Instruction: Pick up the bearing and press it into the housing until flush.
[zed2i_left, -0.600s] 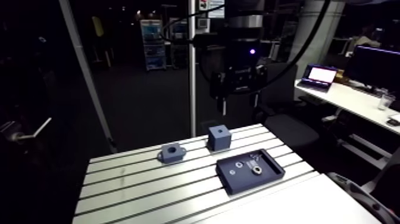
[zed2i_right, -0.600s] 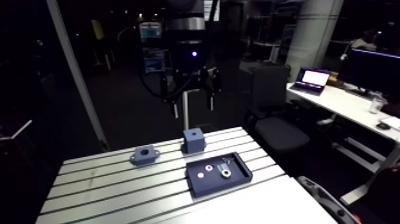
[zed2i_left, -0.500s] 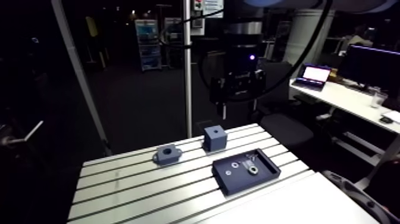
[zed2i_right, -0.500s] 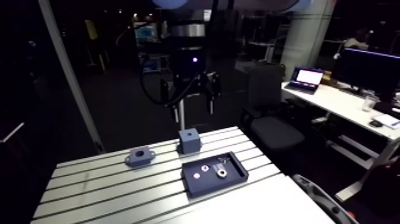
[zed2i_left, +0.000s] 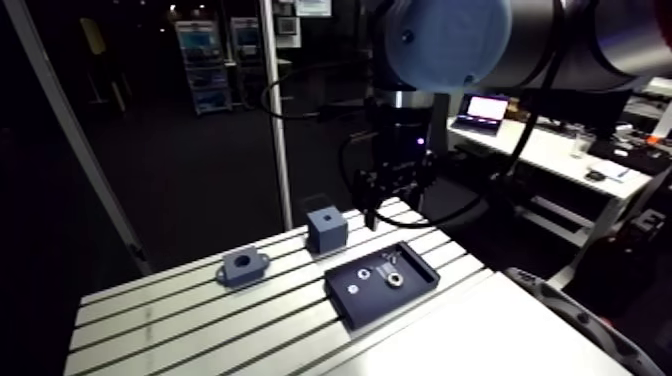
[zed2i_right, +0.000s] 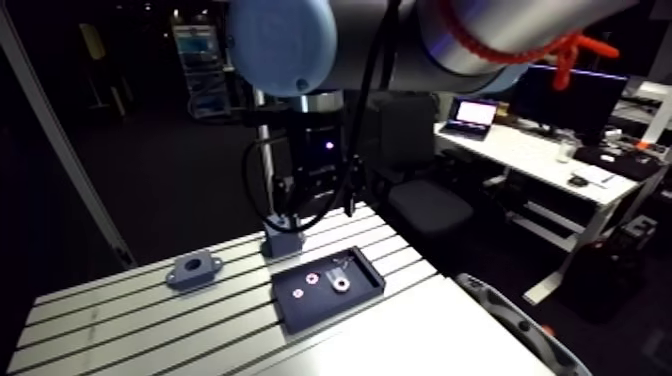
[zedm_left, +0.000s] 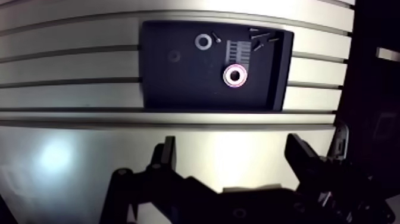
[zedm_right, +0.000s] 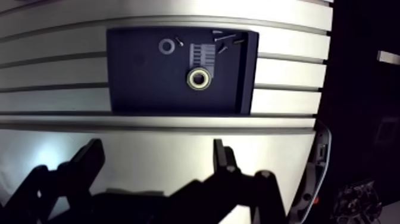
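A: Around?
B: Slotted table (zed2i_left: 200, 320), one dark tray (zedm_left: 166, 89), one cube block (zed2i_left: 327, 229), one flanged housing (zed2i_left: 243, 267) well apart from the tray.
A: Pincer?
B: My pincer (zedm_left: 232, 146) is wide apart and empty, with the tray ahead.
A: Counts?
B: One bearing (zedm_left: 236, 75) in the tray, one small ring (zedm_left: 202, 41) near it.

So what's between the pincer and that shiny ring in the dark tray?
Only bare slotted aluminium table and the dark tray's near wall, per the wrist view.

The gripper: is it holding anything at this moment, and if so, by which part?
Nothing is held. The gripper is open and empty; the bearing lies in the dark tray ahead of it.
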